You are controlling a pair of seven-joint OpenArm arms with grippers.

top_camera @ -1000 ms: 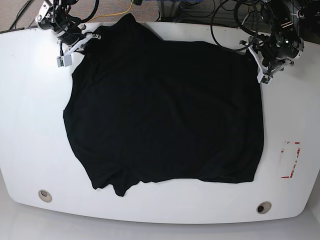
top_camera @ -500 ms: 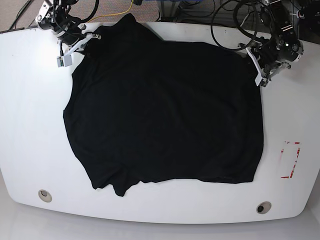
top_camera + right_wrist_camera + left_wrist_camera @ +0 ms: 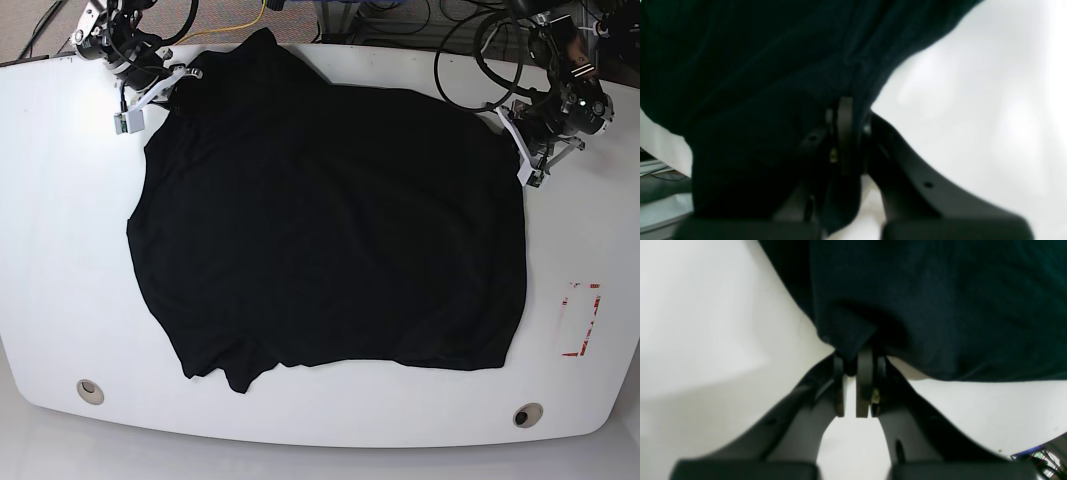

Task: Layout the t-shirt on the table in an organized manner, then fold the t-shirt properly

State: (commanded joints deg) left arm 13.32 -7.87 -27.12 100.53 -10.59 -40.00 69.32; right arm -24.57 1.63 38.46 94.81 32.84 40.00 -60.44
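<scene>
Black t-shirt (image 3: 330, 220) lies spread flat across white surface (image 3: 60, 230). Left tool (image 3: 853, 370) pinches its far edge; right tool (image 3: 846, 133) clamps its opposite far corner.

right gripper (image 3: 846, 133) half buried in t-shirt (image 3: 756, 66) folds — blurred, fingertips hidden under cloth

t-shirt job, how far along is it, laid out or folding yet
Mostly laid out: the t-shirt lies spread across the table, though its near left hem is rumpled. In hand: the left pincer and right pincer each pinch a far edge of the fabric, apparently to straighten it. Left to do: all the folding, since no fold shows.
</scene>
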